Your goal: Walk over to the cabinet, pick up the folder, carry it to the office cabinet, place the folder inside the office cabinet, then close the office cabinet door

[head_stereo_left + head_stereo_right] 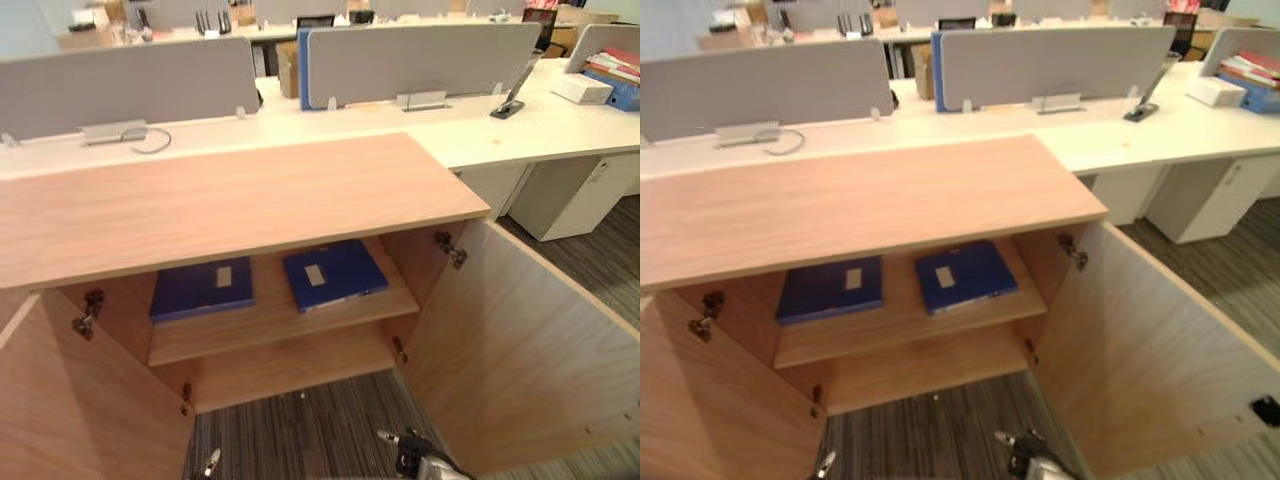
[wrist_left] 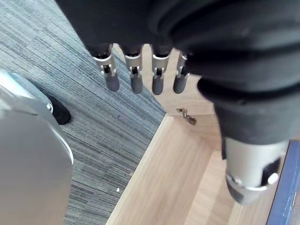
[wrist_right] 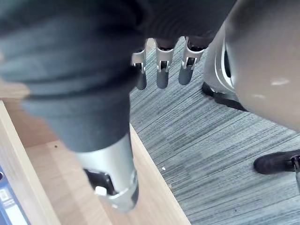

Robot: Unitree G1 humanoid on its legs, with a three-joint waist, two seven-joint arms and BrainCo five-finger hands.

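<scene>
The left hand (image 2: 135, 77) and right hand (image 3: 161, 72) hang released and empty at 6 o'clock over grey carpet (image 1: 300, 430). At 12 o'clock, the open office cabinet (image 1: 230, 200) holds 1 blue folder (image 1: 202, 288) and a second blue folder (image 1: 333, 273) flat on its shelf (image 1: 270, 328).

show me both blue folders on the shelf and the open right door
left blue folder (image 1: 190, 292), left eye view, cover left of its label
right blue folder (image 1: 350, 265), left eye view, cover right of its label
right door (image 1: 520, 350), left eye view, inner face
</scene>
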